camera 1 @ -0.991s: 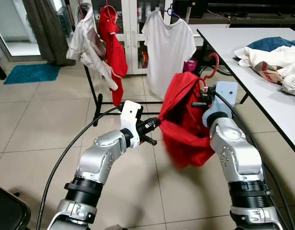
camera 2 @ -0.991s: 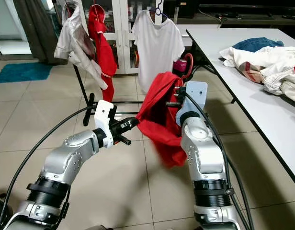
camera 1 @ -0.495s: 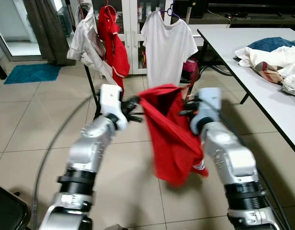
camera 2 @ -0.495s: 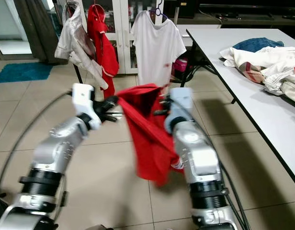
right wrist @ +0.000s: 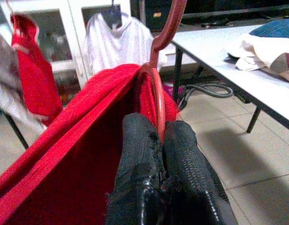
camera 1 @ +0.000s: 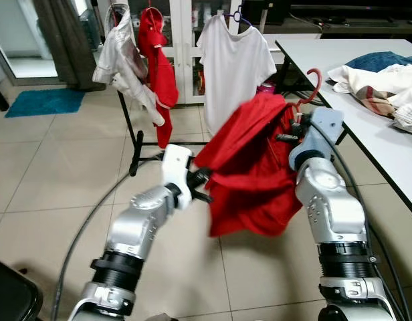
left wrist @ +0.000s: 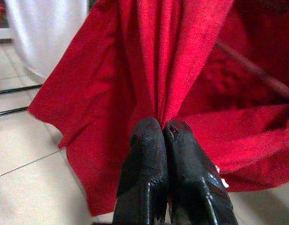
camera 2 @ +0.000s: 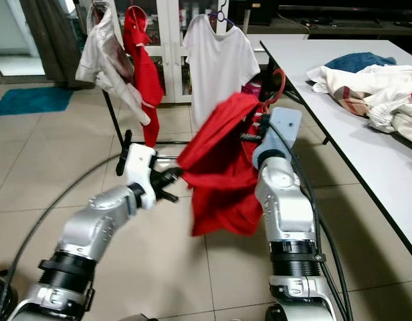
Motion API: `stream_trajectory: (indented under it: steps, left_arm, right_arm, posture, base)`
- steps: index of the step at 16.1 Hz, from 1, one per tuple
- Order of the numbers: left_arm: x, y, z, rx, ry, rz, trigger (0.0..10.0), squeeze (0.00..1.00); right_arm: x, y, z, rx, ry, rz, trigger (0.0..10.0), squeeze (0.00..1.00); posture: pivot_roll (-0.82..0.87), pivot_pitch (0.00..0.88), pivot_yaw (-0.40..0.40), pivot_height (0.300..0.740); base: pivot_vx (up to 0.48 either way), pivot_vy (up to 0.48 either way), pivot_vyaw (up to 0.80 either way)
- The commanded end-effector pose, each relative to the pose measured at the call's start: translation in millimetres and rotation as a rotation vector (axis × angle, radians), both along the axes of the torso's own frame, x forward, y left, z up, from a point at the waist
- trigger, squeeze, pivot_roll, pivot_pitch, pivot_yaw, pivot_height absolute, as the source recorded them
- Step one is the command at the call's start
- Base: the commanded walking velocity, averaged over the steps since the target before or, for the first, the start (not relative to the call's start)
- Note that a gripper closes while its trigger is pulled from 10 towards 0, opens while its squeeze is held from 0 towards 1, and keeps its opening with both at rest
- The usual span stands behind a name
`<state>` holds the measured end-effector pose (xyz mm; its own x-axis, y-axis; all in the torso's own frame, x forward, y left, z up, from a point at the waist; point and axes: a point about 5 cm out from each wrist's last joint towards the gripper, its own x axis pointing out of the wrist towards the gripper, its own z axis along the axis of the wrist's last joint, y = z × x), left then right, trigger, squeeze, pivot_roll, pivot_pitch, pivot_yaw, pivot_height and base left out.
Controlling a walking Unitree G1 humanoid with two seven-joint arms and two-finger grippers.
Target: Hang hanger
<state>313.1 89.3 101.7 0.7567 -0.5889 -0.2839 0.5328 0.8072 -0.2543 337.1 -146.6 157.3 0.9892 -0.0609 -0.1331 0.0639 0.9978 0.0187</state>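
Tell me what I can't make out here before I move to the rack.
- Hanger: arms hidden inside the red shirt in the eye views.
- Rack rail: cut off by the top edge of the eye views above the white shirt.
- Left gripper: depth of cloth pinched is hidden.

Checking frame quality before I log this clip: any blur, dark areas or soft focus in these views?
Eye views: evenly lit and sharp, with the red garment slightly soft. Left wrist view: the fingers nearest the lens are dark and a little soft. Right wrist view: the cabinet behind is washed out and hazy.
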Motion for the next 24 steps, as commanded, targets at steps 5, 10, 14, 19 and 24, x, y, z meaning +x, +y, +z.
stream_trajectory:
  steps: [5,10,14,19,24]
  left_arm:
    - [23.9,30.2,26,-0.033,-0.133,0.232,0.0,0.0]
    - [26.8,40.5,22,0.015,-0.113,0.254,0.0,0.0]
    - [5.4,2.8,10,-0.007,-0.026,-0.033,0.0,0.0]
    - [5.9,-7.3,19,-0.07,-0.051,-0.048,0.0,0.0]
    - [16.8,5.0,36,-0.135,-0.119,0.072,0.0,0.0]
  right_arm:
    - [-28.5,21.7,-52,-0.268,0.315,0.448,10.0,0.0]
    - [-20.8,5.1,-33,-0.154,0.273,0.424,10.0,0.0]
    - [0.6,-1.2,12,0.095,-0.006,0.172,10.0,0.0]
    - [-11.7,42.8,-12,-0.052,0.129,0.435,10.0,0.0]
    - [-18.5,32.1,-37,-0.207,0.27,0.496,10.0,0.0]
  posture:
    - [-0.12,0.0,0.006,0.74]
    - [-0.13,0.0,0.016,0.74]
    - [-0.12,0.0,0.015,0.74]
    - [-0.12,0.0,0.006,0.74]
    - [-0.12,0.0,0.006,0.74]
  base:
    - [0.0,0.0,0.0]
    - [0.0,0.0,0.0]
    - [0.0,0.0,0.0]
    - [0.0,0.0,0.0]
    - [0.0,0.0,0.0]
